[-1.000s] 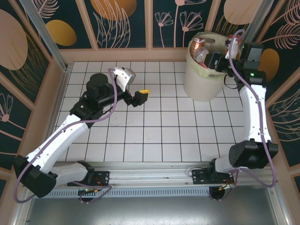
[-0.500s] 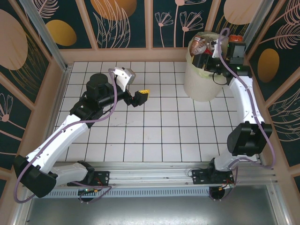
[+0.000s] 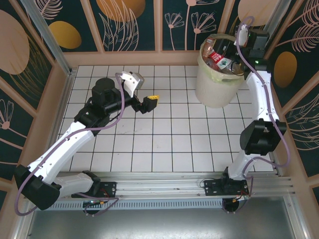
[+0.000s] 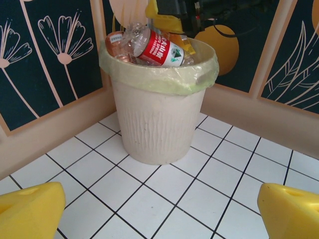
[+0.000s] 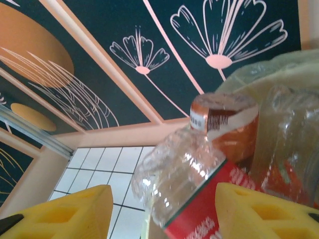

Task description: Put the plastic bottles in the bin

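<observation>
You were at the drop, I judge; your right gripper hung above the bin, half open and empty, a red-labelled bottle beyond its fingers atop the plastic bottles inside; your left gripper, left of the bin, gaped empty; next it needed a rise.

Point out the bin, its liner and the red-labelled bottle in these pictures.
bin (image 4: 157, 124): left wrist view, ribbed side wall.
liner (image 4: 159, 80): left wrist view, fold over the rim.
red-labelled bottle (image 4: 160, 50): left wrist view, its label.
</observation>
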Controlling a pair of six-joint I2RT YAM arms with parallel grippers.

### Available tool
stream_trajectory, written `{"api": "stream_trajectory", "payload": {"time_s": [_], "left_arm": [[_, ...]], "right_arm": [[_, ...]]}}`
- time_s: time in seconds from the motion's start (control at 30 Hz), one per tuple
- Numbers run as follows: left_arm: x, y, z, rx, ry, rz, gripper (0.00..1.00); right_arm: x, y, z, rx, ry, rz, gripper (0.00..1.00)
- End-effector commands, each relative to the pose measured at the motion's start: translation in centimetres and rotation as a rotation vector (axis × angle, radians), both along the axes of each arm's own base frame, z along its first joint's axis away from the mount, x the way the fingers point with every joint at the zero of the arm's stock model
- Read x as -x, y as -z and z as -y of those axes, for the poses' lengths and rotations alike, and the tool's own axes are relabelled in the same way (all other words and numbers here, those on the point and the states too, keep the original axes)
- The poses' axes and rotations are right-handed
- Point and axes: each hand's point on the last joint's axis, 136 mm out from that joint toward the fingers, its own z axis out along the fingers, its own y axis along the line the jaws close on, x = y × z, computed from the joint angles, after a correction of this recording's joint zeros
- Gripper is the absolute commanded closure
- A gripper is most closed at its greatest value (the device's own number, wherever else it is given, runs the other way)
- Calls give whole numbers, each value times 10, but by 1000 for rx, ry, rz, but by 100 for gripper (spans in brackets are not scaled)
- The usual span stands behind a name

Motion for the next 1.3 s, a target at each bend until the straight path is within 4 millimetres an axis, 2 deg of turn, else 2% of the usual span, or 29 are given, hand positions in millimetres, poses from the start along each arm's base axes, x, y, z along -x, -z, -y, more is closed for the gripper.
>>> {"api": "stream_trajectory", "payload": {"time_s": [0.0, 0.17, 0.37, 0.47, 0.7, 0.83, 0.97, 1.03, 1.27], "left_arm": [[1, -2, 0, -9, 7, 9, 1], [0, -2, -1, -10, 2, 12, 1], [0, 1, 3, -8, 19, -4, 1], [-1, 1, 1, -12, 7, 3, 1], [-2, 1, 2, -11, 11, -1, 1], [-1, 1, 2, -12, 10, 1, 1], [-1, 1, 0, -15, 3, 4, 1], [-2, 1, 1, -16, 4, 3, 1], [-2, 3, 3, -18, 11, -3, 2]], "right_arm": [[6, -13, -13, 9, -75, 36, 43], [29, -3, -28, 14, -172, 20, 44], [28, 3, -38, -1, -221, 8, 57], [18, 11, -38, 1, -210, -18, 58], [-23, 26, -25, 10, -91, -74, 59], [-41, 38, -11, 38, -1, -123, 60], [-48, 48, 8, 80, 111, -148, 62], [-48, 45, 11, 88, 133, -139, 62], [-36, 1, 17, 150, 180, -21, 59]]}}
